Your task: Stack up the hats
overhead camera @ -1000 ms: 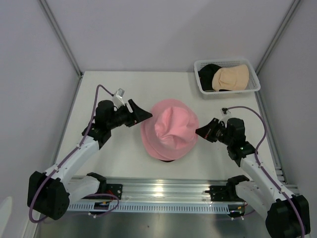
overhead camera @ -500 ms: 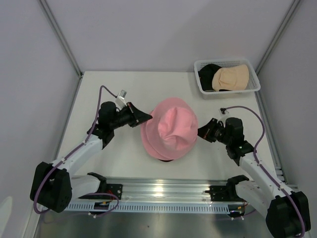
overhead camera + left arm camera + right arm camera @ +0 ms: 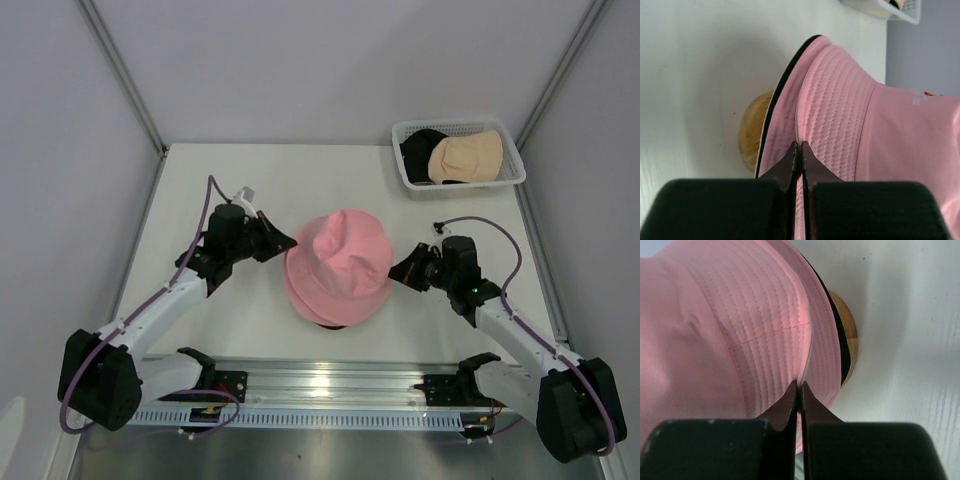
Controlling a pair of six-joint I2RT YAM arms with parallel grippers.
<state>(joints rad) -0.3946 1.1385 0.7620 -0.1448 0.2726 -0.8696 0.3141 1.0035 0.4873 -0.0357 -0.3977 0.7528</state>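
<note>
A pink hat (image 3: 340, 265) sits on top of a pile at the table's middle, over a wooden stand (image 3: 751, 131). My left gripper (image 3: 289, 240) is shut on the hat's left brim, and in the left wrist view the pink hat (image 3: 850, 100) has its brim pinched between the jaws of the left gripper (image 3: 800, 145). My right gripper (image 3: 393, 272) is shut on the right brim. The right wrist view shows the right gripper (image 3: 801, 384) pinching the pink hat (image 3: 715, 315). A second pink brim layer and a black hat's edge (image 3: 838, 332) lie beneath. The stand (image 3: 852, 335) peeks out below.
A white mesh basket (image 3: 510, 158) at the back right holds a black hat (image 3: 420, 148) and a beige hat (image 3: 466, 157). Grey walls close in the left, right and back. The arms' metal rail (image 3: 330, 390) runs along the near edge.
My left gripper shut on the hat's brim. The right gripper shifted slightly left with the brim. The hat's crown has sunk lower and its dent has filled out.
</note>
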